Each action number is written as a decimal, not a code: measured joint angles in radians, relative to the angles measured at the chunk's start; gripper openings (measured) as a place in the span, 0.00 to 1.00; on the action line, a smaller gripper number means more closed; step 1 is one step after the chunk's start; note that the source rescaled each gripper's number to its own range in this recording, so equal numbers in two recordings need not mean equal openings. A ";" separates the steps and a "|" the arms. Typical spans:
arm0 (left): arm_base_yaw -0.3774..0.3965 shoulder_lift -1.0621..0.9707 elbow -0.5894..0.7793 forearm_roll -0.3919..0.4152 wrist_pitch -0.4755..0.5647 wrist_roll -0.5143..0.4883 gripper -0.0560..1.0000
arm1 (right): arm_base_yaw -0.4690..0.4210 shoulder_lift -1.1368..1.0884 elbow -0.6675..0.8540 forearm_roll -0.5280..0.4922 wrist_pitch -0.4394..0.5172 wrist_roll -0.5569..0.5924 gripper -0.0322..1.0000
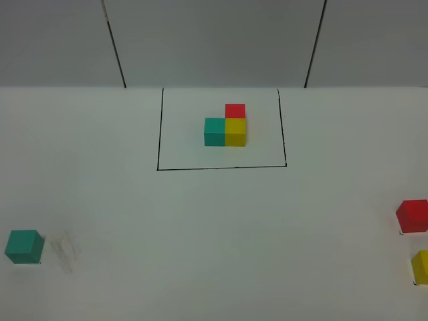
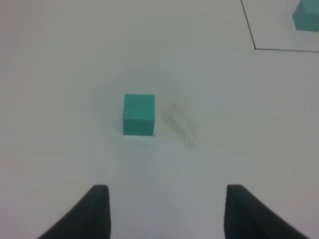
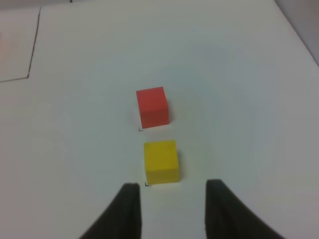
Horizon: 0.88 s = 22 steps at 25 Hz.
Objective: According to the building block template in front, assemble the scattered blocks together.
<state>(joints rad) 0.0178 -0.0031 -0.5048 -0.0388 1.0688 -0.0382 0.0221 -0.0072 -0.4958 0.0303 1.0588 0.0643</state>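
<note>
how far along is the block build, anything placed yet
Nothing looks done: the template is the only joined trio. The loose teal block sits alone at left, the red block and yellow block apart at right. In hand: nothing; the left gripper faces the teal block and the right gripper the yellow, both empty. Left: gathering all three into the L.

White matte table (image 1: 214,267) taking up most of exterior high view, running out past both sides. Pale grey wall (image 1: 214,40) rising directly behind table's far edge. Two thin dark seams (image 1: 114,43) running down wall, slanting slightly, ending at table's far edge, one toward table's left, other toward its right. Faint grey smudge (image 1: 65,251) showing on table near its left front. Soft, even light falling across table, casting only weak shadows.
</note>
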 joint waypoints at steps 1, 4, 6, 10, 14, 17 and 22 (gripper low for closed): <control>0.000 0.000 0.000 0.000 0.000 0.000 0.19 | 0.000 0.000 0.000 0.000 0.000 0.000 0.03; 0.000 0.000 0.000 0.000 0.000 0.000 0.19 | 0.000 0.000 0.000 0.000 0.000 0.000 0.03; 0.000 0.000 0.000 0.000 0.000 0.000 0.19 | 0.000 0.000 0.000 0.000 0.000 0.000 0.03; 0.000 0.000 0.000 0.000 0.000 0.000 0.19 | 0.000 0.000 0.000 0.000 0.000 0.000 0.03; 0.000 0.000 0.000 0.000 0.000 0.000 0.19 | 0.000 0.000 0.000 0.000 0.000 0.001 0.03; 0.000 0.000 0.000 0.000 0.000 0.000 0.19 | 0.000 0.000 0.000 0.000 0.000 0.001 0.03; 0.000 0.000 0.000 0.000 0.000 0.000 0.19 | 0.000 0.000 0.000 0.000 0.000 0.001 0.03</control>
<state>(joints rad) 0.0178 -0.0031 -0.5048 -0.0388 1.0688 -0.0382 0.0221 -0.0072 -0.4958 0.0303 1.0588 0.0652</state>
